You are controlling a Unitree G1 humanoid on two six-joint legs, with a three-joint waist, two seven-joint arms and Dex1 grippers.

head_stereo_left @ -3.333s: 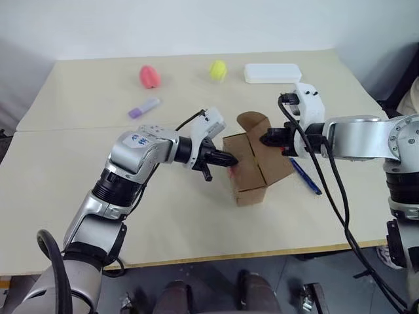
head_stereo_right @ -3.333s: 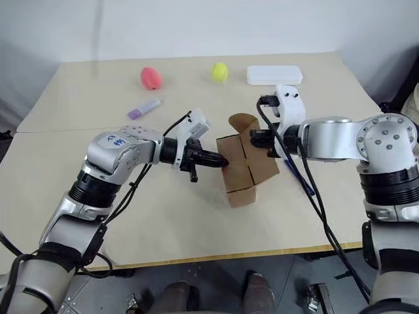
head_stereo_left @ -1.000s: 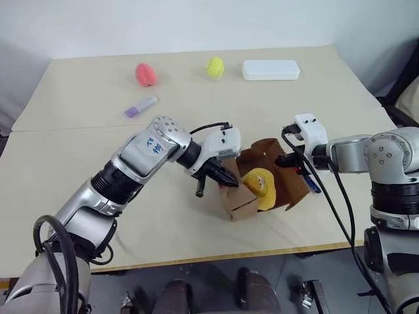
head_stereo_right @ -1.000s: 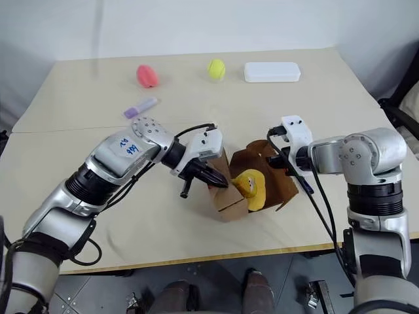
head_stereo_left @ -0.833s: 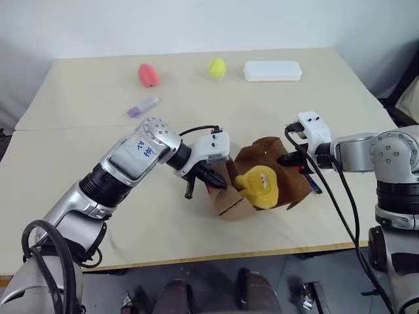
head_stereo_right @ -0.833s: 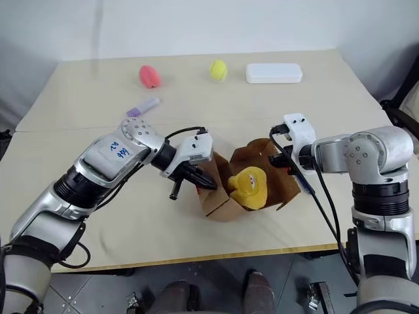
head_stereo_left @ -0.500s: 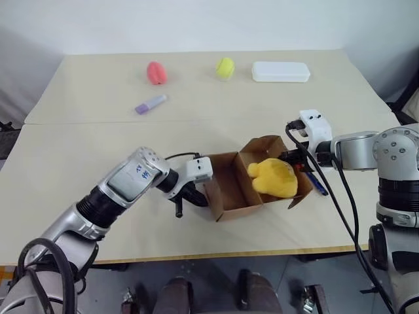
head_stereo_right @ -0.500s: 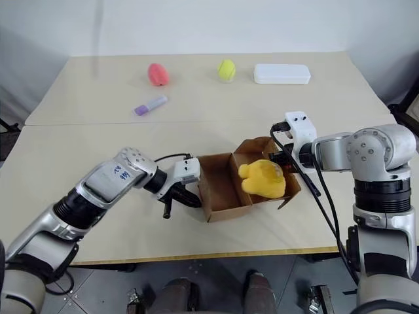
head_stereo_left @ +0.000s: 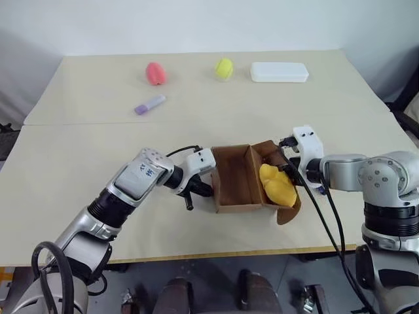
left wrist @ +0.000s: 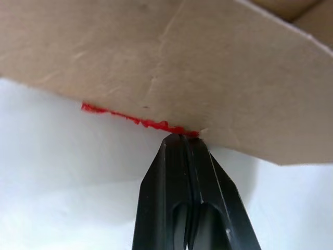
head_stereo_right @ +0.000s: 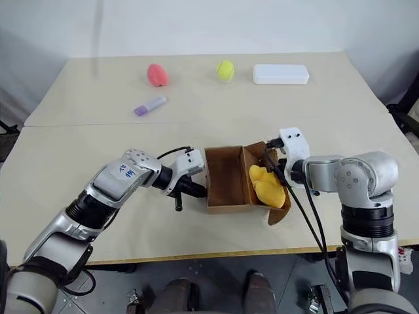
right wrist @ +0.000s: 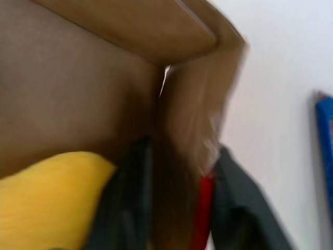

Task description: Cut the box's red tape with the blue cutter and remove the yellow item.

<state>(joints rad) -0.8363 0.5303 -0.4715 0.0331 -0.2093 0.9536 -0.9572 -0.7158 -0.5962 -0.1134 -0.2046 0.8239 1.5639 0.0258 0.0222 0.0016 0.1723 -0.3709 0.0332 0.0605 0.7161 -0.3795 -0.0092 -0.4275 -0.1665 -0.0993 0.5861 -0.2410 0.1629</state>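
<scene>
While the small brown corrugated cardboard box (head_stereo_left: 237,208) lies open on the pale wooden counter (head_stereo_left: 196,111), the soft, lumpy yellow item (head_stereo_left: 277,184) sits inside it, in the compartment nearest the right hand (head_stereo_left: 289,172) and on the far side of the box from the left hand (head_stereo_left: 209,191).

The left hand is clenched, its two black fingers pressed together. Their tips touch the outer edge of the box wall, right at a ragged remnant of bright red tape (left wrist: 138,121). I see no cardboard between them, so this hand is probably only leaning on the box. If it pushes, the light box could slide or tip toward the right hand.

The right hand looks released. Its fingers are parted, one on each side of the box wall, and the inner finger is just beside the yellow item.

- If it closes there, it would likely pinch cardboard rather than the item, so lifting would drag the whole box.
- The upright flap next to that hand could catch a finger.
- The soft item may squash and slip from a shallow grip.

The thin blue pen-like cutter (right wrist: 325,156) lies on the counter just outside the right hand, where a backward sweep could knock it away.
</scene>
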